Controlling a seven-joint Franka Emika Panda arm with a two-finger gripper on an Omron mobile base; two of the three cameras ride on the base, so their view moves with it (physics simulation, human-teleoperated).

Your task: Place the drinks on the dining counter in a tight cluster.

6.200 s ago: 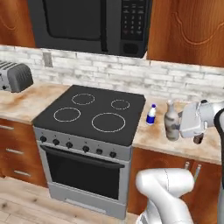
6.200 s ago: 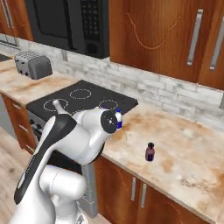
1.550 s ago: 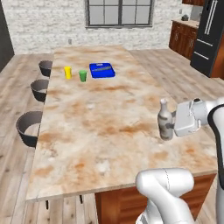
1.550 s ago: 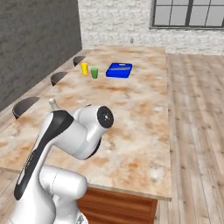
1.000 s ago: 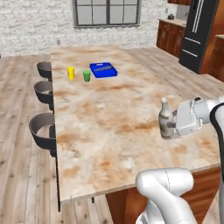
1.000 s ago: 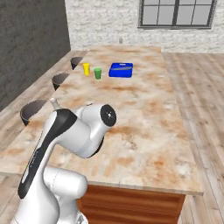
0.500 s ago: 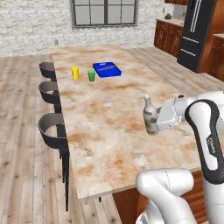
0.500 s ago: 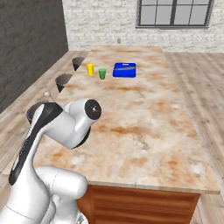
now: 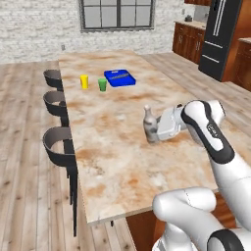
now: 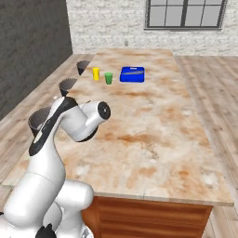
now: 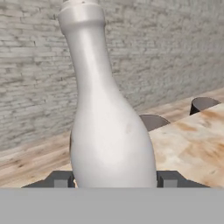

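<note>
A: Item one, the claw: jaws clamped on the belly of the grey-beige bottle, one fingertip showing on either side of it in the hand view.

B: Location of the bottle: upright, carried low over the dining counter, about mid-length, toward the side with the stools. Whether its base touches the stone we cannot tell.

A: Also on the top, well apart at the far end: yellow cup, green cup, blue tray.

B: Handling, as we judge it: we keep the bottle vertical, lower it straight until the base sits flat, and only then part the jaws. We would leave bare counter beside it so the other drinks can stand just beside.

A: Change against half a second back: the counter and room have not shifted, so the base has stood still; only the arm has moved. The bottle remains gripped and upright, a little further over the top.
</note>
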